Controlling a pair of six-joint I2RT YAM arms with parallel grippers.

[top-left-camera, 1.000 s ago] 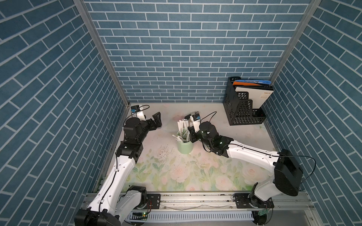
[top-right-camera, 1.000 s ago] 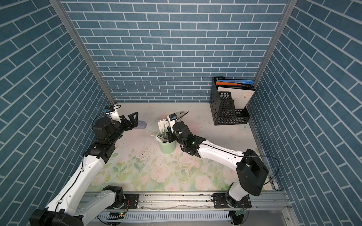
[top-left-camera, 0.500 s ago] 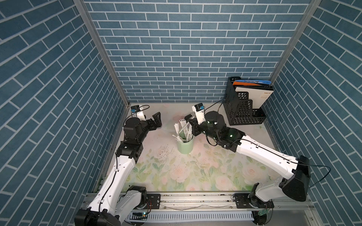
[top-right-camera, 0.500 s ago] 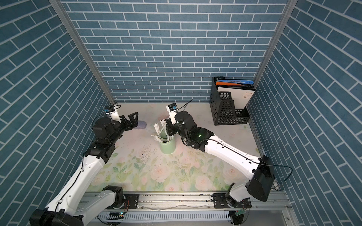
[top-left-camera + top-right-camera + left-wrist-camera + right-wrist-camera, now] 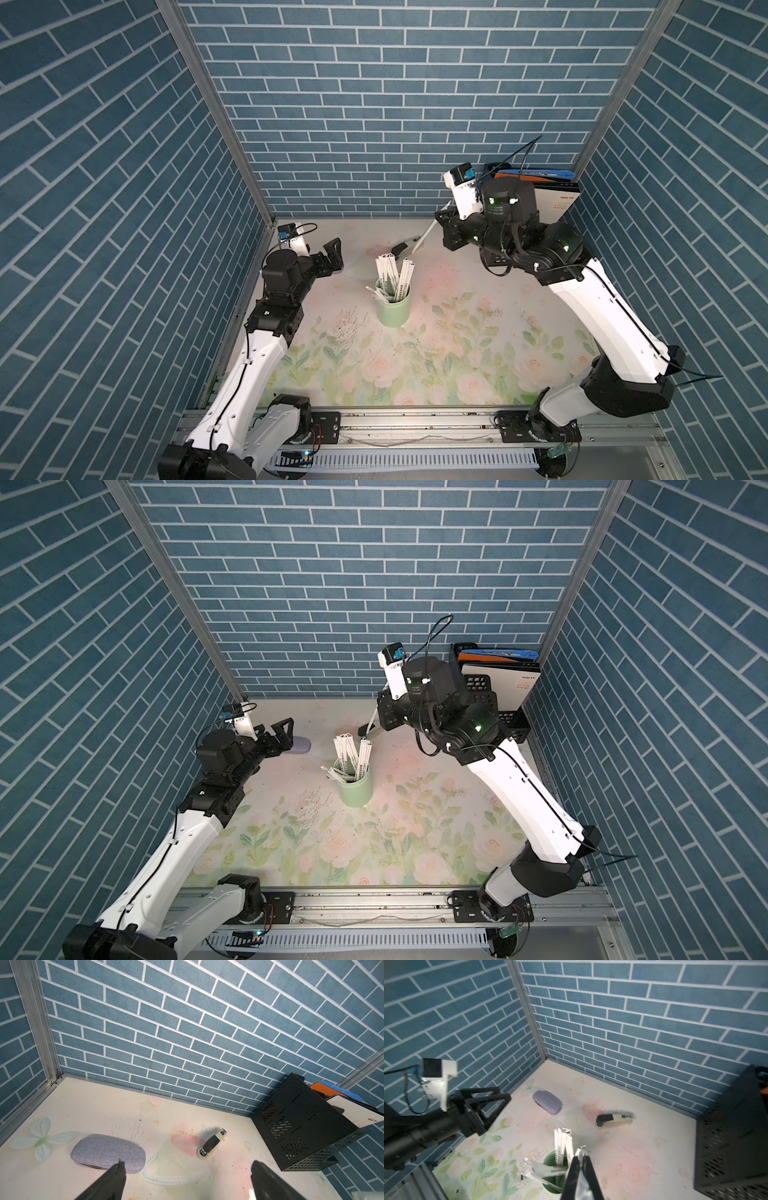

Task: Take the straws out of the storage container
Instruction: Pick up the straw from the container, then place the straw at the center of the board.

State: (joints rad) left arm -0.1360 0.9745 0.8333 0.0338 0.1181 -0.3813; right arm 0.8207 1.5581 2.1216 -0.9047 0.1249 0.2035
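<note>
Mint-green cylindrical plastic cup (image 5: 392, 311) stands upright on the pale floral tabletop (image 5: 436, 365). It is filled with thin white paper-wrapped straws (image 5: 392, 274) bearing dark print. Most lean up past its rim, and a few are tipped low over the rim on the left arm's side.

High above and clear of the cup, the right gripper (image 5: 580, 1159) has its black fingers pressed together on a held straw (image 5: 581, 1153), whose white end pokes out past the tips. Whether more than one is pinched cannot be told.

Behind the cup, toward the back wall, lies a black-and-cream stapler (image 5: 614, 1120). Farther to the left arm's side lies a grey oval fabric case (image 5: 548, 1104). Both are apart from the cup.

The left gripper (image 5: 332, 255) hovers beside the cup on the case's side, jaws wide apart and holding nothing.

Well away from the cup on the right arm's side, a black perforated metal file holder (image 5: 301, 1126) holds orange, blue and white folders (image 5: 353, 1111). The right arm hides much of it in both top views.
</note>
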